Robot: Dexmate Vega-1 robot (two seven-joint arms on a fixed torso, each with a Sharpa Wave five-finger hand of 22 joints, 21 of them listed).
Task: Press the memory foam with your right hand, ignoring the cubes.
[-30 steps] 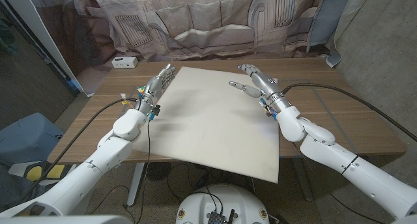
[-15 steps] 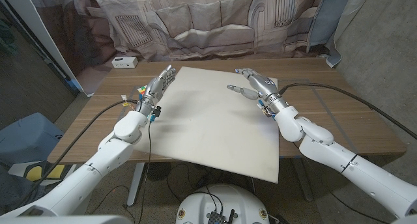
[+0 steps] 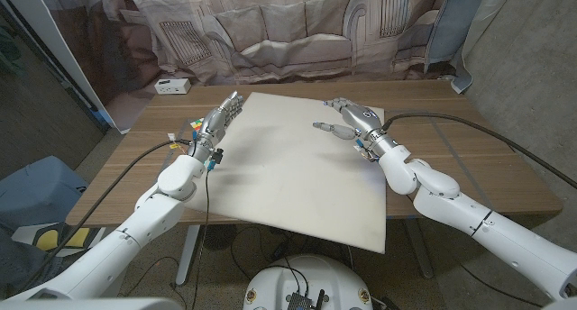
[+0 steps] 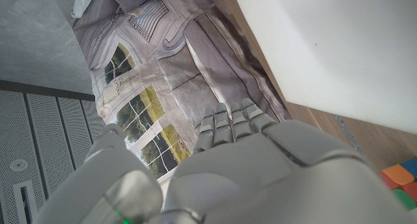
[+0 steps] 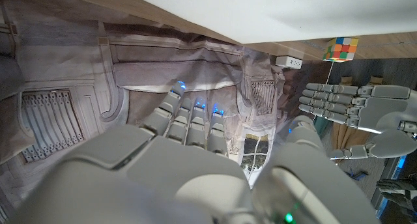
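— Hovering, that's the word for my right hand (image 3: 353,119): fingers spread, holding nothing, over the far corner of the memory foam (image 3: 293,166) on its own side. From the head view I can tell that the fingertips do not touch the surface.

— Why there and not over the middle?

— My guess is that the corner is simply where the arm brings it in; the pad runs from under the fingers back toward my body and across toward the other arm, so there is plenty of foam within reach for a press.

— And your left hand (image 3: 217,121)?

— Open too, fingers straight and close together, gripping nothing. It stands along the foam's edge on its side, just beside the pad. I take it to be parked out of the way, since the job belongs to the right.

— The cubes?

— A colourful cube (image 3: 191,128) sits on the counter (image 3: 469,148) just outside the left hand, away from the foam. I leave it alone.

— How does the foam look?

— A broad, thin, off-white sheet, smooth and flat, covering the middle of the counter and overhanging its near edge. I see no dent in it, so I judge the press not yet made.
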